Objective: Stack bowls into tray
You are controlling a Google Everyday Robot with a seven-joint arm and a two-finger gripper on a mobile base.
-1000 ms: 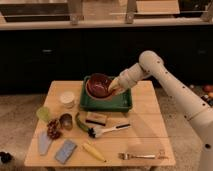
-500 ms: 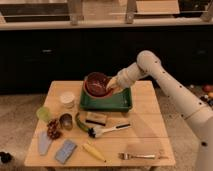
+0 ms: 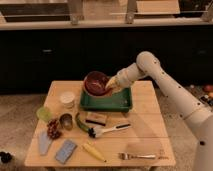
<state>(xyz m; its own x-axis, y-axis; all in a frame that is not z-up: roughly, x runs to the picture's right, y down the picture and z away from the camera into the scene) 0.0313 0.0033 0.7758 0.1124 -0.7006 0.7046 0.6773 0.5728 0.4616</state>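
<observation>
Bowl (image 3: 96,82) held up; gripper (image 3: 108,85) over tray (image 3: 107,102).

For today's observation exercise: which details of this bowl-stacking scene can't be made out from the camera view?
- Pincer at the bowl's right rim: grip too blurred.
- Number of bowls stacked: too small to count.
- Tray floor, back left: hidden by the bowl.
- Robot base: cut off by the right edge.

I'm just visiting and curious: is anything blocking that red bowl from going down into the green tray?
Nothing visible does. The gripper is at the right rim of the bowl, which sits tilted over the back left part of the tray. The tray's bare floor shows below it.
</observation>
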